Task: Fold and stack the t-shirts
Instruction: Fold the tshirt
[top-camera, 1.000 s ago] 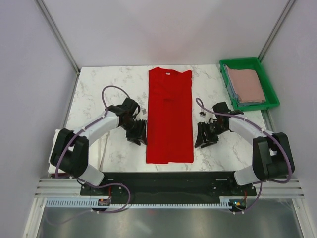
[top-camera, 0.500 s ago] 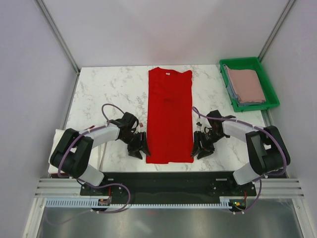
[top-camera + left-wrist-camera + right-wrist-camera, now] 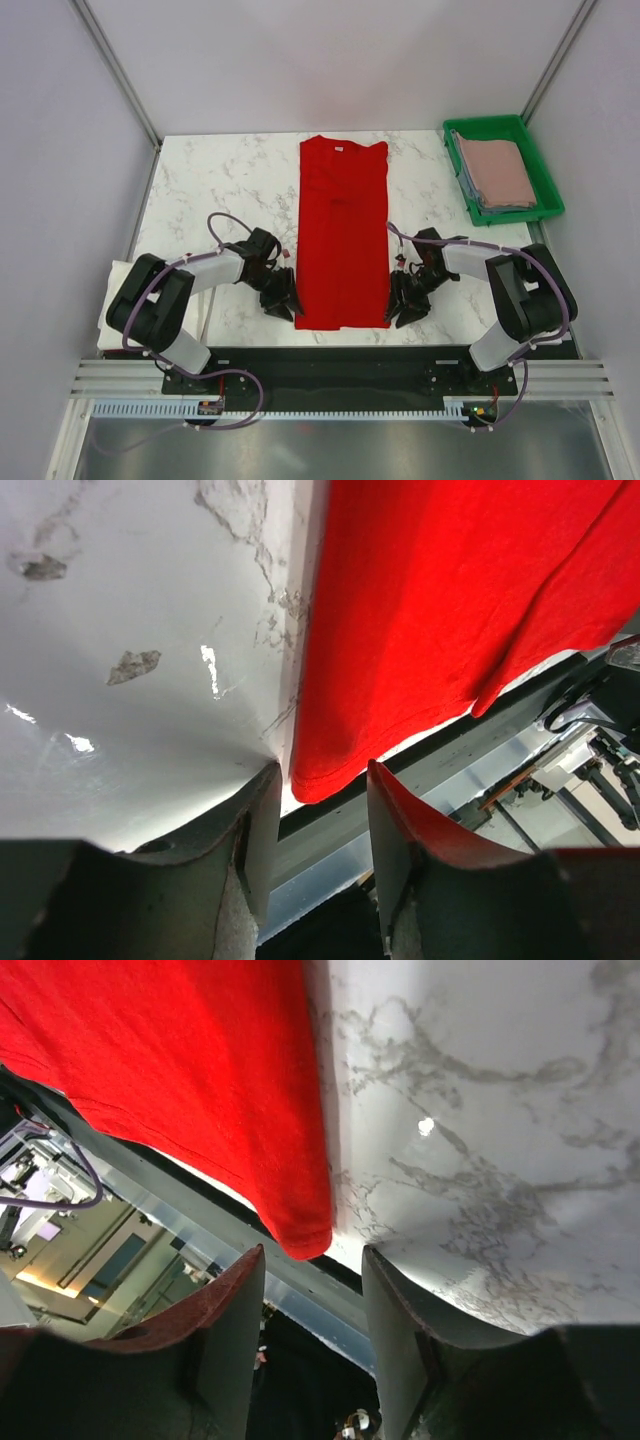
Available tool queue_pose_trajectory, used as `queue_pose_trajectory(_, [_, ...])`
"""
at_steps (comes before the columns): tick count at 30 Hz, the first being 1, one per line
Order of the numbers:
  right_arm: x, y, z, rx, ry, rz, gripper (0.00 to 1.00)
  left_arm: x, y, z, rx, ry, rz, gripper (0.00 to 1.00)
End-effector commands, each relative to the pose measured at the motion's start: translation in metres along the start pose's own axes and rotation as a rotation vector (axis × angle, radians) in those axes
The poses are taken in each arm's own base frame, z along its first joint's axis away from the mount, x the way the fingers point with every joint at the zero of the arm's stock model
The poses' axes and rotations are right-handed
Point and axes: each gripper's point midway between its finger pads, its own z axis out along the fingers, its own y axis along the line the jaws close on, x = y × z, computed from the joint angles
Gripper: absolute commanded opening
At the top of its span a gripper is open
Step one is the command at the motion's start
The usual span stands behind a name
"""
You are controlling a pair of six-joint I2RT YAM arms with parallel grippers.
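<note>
Far left, a bit of white cloth pokes out from under the left arm, on the near left corner of the marble table. It is too hidden to tell if it is folded. Next comes the left gripper, low down at the near left corner of the red shirt. In the left wrist view its fingers are a little way apart, not pinching. The corner of the red shirt sits right in the gap of the left gripper and nothing is squeezed. The red shirt lies flat in the middle of the table as one long strip, sides tucked in, with the neck and its small white label at the far end. On its other side the right gripper is at the near right corner. In the right wrist view its fingers are also a little apart, and the corner of the red shirt lies in the gap of the right gripper — again, no grip on it. Far right, at the back corner, the green tray holds a folded pink shirt, well away from both arms.
</note>
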Motion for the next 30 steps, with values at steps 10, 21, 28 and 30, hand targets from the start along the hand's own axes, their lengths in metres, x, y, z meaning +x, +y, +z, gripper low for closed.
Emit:
queue_pose_trajectory(10, [-0.023, 0.012, 0.006, -0.029, -0.029, -0.018, 0.12, -0.006, -0.02, 0.002, 0.075, 0.016, 0.005, 0.04])
queue_pose_trajectory(21, [-0.069, 0.068, -0.065, -0.209, -0.212, -0.147, 0.0, -0.081, -0.061, -0.057, 0.072, -0.197, 0.221, 0.02])
queue_pose_trajectory(28, [-0.145, 0.087, -0.101, -0.247, -0.395, -0.173, 0.0, -0.142, -0.077, -0.077, 0.038, -0.333, 0.3, 0.02])
queue_pose_trajectory(30, [-0.171, 0.093, -0.109, -0.244, -0.432, -0.193, 0.0, -0.16, -0.084, -0.083, 0.039, -0.37, 0.334, 0.02])
